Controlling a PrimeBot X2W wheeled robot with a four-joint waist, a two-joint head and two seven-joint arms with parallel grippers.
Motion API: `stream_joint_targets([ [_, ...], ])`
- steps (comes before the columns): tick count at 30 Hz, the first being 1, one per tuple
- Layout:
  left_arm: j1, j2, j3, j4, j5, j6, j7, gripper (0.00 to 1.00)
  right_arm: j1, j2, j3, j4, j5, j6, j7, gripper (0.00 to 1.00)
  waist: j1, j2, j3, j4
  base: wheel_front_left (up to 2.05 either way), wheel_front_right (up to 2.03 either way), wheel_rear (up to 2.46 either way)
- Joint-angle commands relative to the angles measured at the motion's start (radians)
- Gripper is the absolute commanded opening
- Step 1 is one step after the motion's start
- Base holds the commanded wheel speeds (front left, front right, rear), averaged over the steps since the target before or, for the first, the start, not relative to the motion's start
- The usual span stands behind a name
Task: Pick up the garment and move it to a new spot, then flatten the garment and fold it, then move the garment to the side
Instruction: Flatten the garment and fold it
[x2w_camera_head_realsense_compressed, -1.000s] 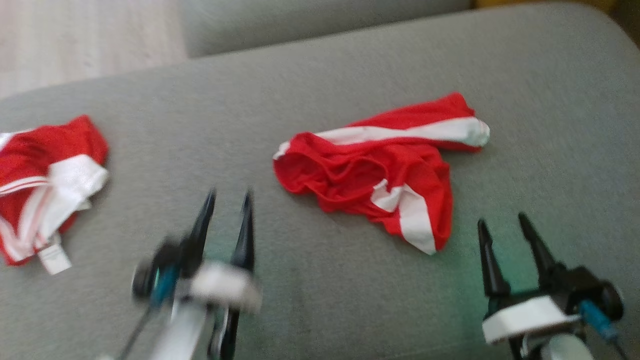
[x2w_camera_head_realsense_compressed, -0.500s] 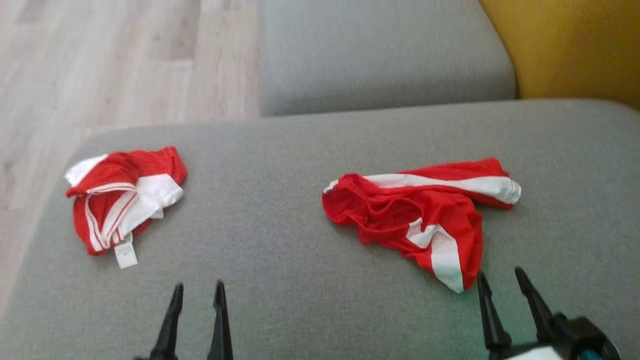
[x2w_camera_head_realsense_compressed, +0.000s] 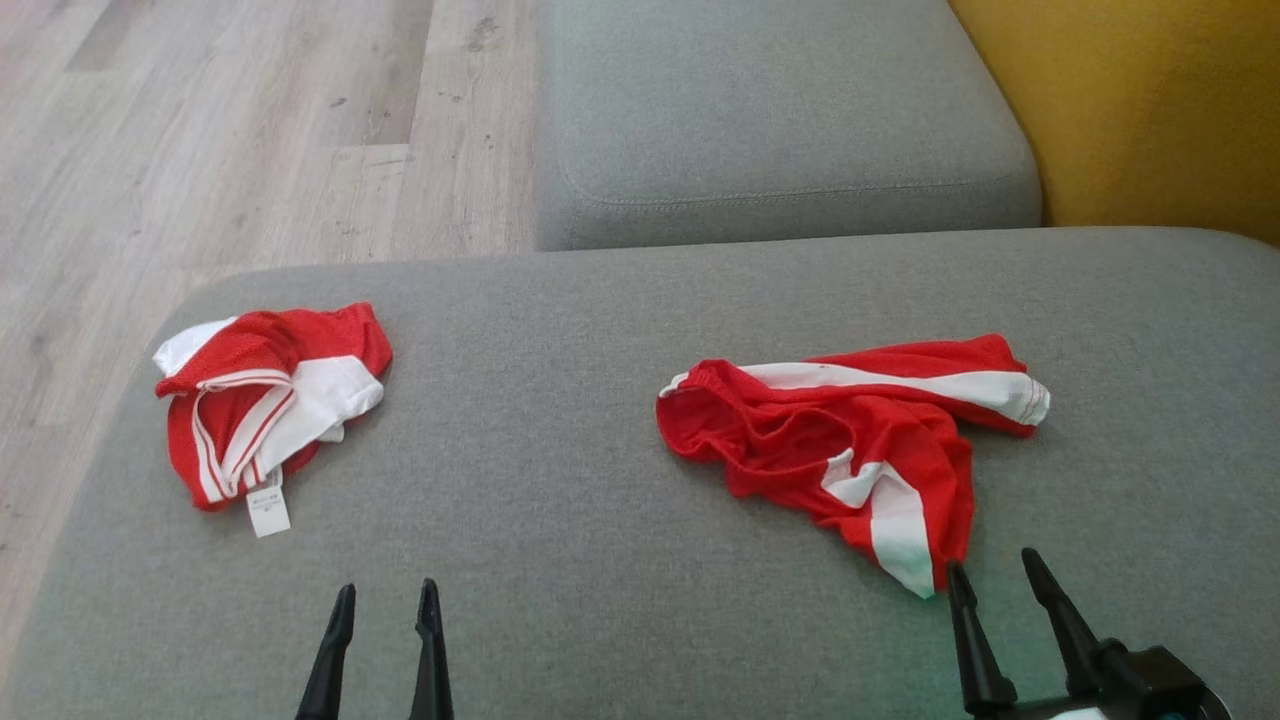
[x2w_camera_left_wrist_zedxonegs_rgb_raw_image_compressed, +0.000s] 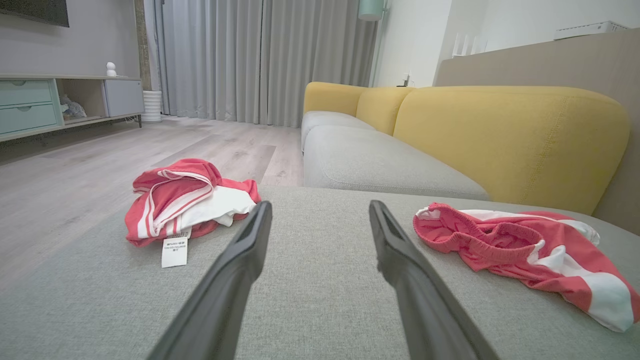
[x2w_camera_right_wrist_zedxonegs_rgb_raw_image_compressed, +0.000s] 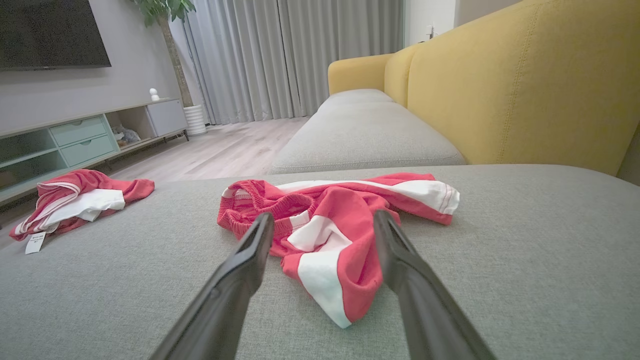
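A crumpled red garment (x2w_camera_head_realsense_compressed: 850, 440) with white stripes lies right of centre on the grey sofa cushion (x2w_camera_head_realsense_compressed: 560, 480); it also appears in the left wrist view (x2w_camera_left_wrist_zedxonegs_rgb_raw_image_compressed: 510, 245) and the right wrist view (x2w_camera_right_wrist_zedxonegs_rgb_raw_image_compressed: 330, 215). My right gripper (x2w_camera_head_realsense_compressed: 992, 563) is open, its tips just short of the garment's near white-striped corner, with nothing between them (x2w_camera_right_wrist_zedxonegs_rgb_raw_image_compressed: 324, 215). My left gripper (x2w_camera_head_realsense_compressed: 387, 590) is open and empty over bare cushion (x2w_camera_left_wrist_zedxonegs_rgb_raw_image_compressed: 320, 205), well left of the garment.
A second red and white garment (x2w_camera_head_realsense_compressed: 265, 400), bunched up with a white tag, lies near the cushion's left edge. Wooden floor (x2w_camera_head_realsense_compressed: 200, 150) lies beyond that edge. Another grey seat cushion (x2w_camera_head_realsense_compressed: 780, 120) and the yellow sofa back (x2w_camera_head_realsense_compressed: 1130, 110) lie behind.
The head camera has swung, so the whole picture has shifted and sharpened. My left gripper has drawn back to the bottom edge. Neither garment has moved on the cushion.
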Motion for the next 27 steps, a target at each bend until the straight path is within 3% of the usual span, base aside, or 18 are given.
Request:
stream_joint_targets([
  [1,-0.031,-0.006,0.032,-0.025,0.007,0.007,-0.008,1.0,-0.033,-0.006,0.026,-0.035,0.008,-0.001,-0.004,1.0,0.0,-0.0001,0.001,0.001,0.0,0.0,0.0],
  [16,-0.028,-0.006,0.03,0.008,0.024,0.01,-0.008,1.0,-0.04,-0.006,0.026,-0.034,-0.026,-0.001,-0.004,1.0,0.0,-0.0001,0.009,0.001,0.0,0.0,0.0],
  [21,-0.069,-0.006,-0.006,0.069,0.029,0.012,-0.008,1.0,-0.054,-0.006,0.049,-0.029,-0.053,-0.001,-0.004,1.0,0.0,-0.0001,0.036,-0.038,0.0,0.0,0.0],
  [27,-0.217,-0.006,-0.116,0.16,0.015,0.0,-0.008,1.0,-0.074,-0.015,0.049,-0.028,-0.049,-0.001,-0.004,1.0,0.0,-0.0001,0.099,-0.123,0.0,0.0,0.0],
])
